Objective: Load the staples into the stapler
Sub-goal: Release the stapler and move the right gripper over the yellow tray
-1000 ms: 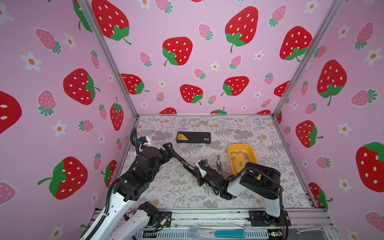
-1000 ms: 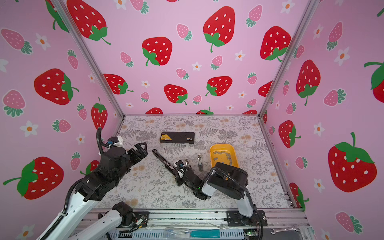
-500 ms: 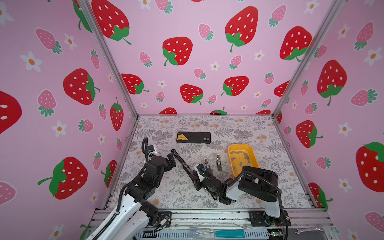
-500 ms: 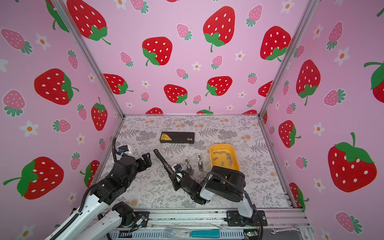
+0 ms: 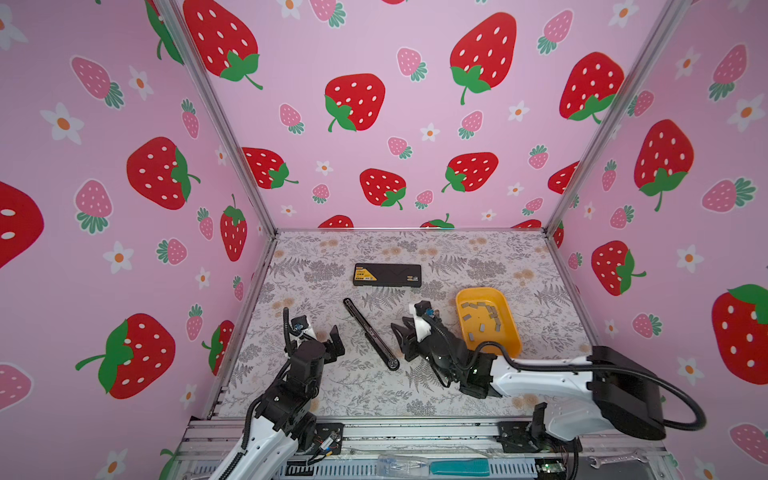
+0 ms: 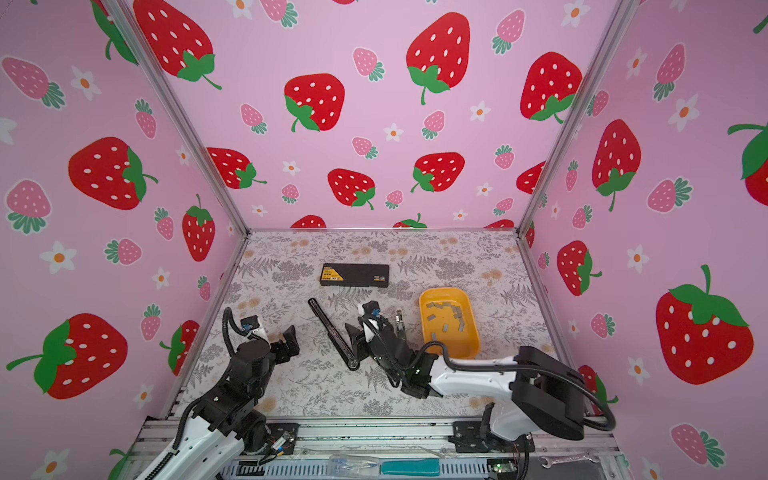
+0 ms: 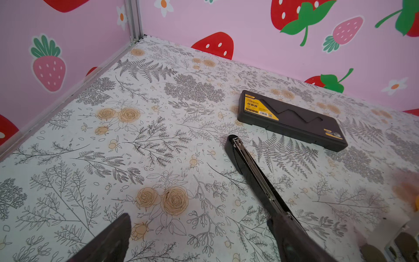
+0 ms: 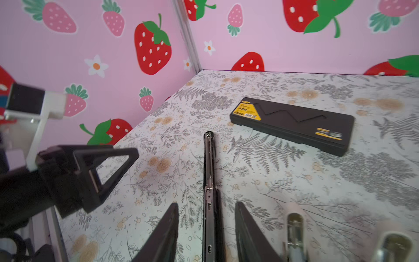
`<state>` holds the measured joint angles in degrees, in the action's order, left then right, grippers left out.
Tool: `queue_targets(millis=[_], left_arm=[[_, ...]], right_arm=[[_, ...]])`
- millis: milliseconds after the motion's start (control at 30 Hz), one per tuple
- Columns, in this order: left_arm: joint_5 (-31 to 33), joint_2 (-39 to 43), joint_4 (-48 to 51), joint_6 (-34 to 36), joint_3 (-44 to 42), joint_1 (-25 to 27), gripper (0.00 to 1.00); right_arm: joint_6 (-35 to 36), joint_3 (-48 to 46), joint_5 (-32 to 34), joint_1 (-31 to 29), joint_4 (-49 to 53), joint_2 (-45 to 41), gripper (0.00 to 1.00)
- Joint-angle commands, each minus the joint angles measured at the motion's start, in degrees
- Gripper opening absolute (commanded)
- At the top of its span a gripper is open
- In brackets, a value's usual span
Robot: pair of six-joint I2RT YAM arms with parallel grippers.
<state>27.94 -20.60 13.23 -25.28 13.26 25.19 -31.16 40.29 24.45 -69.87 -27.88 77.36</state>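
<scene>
Pincer, right (image 8: 206, 204): my jaws stand half apart, holding nothing, in the air near the one black stapler (image 5: 370, 334), whose long axis runs straight ahead. Staples (image 5: 482, 327), about a dozen strips, lie just to its right in one yellow tray (image 5: 505, 347). My left pincer (image 5: 334, 343), wide and empty, is farther from them.

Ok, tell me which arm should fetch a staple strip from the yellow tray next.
Probably right. The right tool, jaws apart, is close to the yellow tray of staples; the left tool is across the stapler, farther from the tray.
</scene>
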Motion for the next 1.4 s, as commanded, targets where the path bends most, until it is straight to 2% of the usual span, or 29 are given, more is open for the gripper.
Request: queue_targets(millis=[0,67,133,233,300,433,533,733,867,1133,1367], left_arm=[[-0.2,3.3,-4.1,1.6,-0.7,-0.7,0.99],[1.0,4.9,-3.0,0.9,-1.0,-1.1,0.99],[2.0,6.4,-1.6,-0.1,-1.0,-1.7,0.99],[-0.9,8.0,-1.4,0.4,-1.5,-2.9,0.99],[-2.8,8.0,-1.4,0.4,-1.7,-3.7,0.99],[-3.9,6.0,-2.6,-1.6,-2.0,-6.2,0.99],[-6.0,3.3,-5.4,-2.7,-3.0,-8.5,0.99],[-5.2,-4.3,-15.0,-4.6,-6.4,-9.3,0.99],[-7.5,-6.9,-15.5,-3.2,-5.1,-9.4,0.99],[-7.0,-1.2,-14.1,-3.8,-7.3,-9.4,0.99],[-6.3,1.1,-13.5,-4.2,-8.0,-9.4,0.99]], right_arm=[[-5.5,4.0,-1.4,10.1,25.9,-6.4,0.38],[-5.7,5.7,-4.6,18.1,34.5,-8.7,0.35],[-3.7,7.6,-6.0,23.2,40.1,-8.6,0.35],[-1.1,11.0,-4.6,25.9,46.4,-5.4,0.35],[-0.2,11.1,-5.6,28.0,46.6,-3.8,0.35],[1.3,7.7,-12.3,36.0,44.3,-2.4,0.35],[1.4,7.1,-13.5,40.1,45.2,-0.2,0.35],[0.6,4.9,-15.2,41.9,44.0,4.1,0.35],[-0.2,3.8,-16.3,42.6,42.4,5.4,0.35],[-0.9,2.7,-14.0,43.1,42.4,7.5,0.35],[-1.7,1.7,-15.2,43.4,41.6,9.3,0.35]])
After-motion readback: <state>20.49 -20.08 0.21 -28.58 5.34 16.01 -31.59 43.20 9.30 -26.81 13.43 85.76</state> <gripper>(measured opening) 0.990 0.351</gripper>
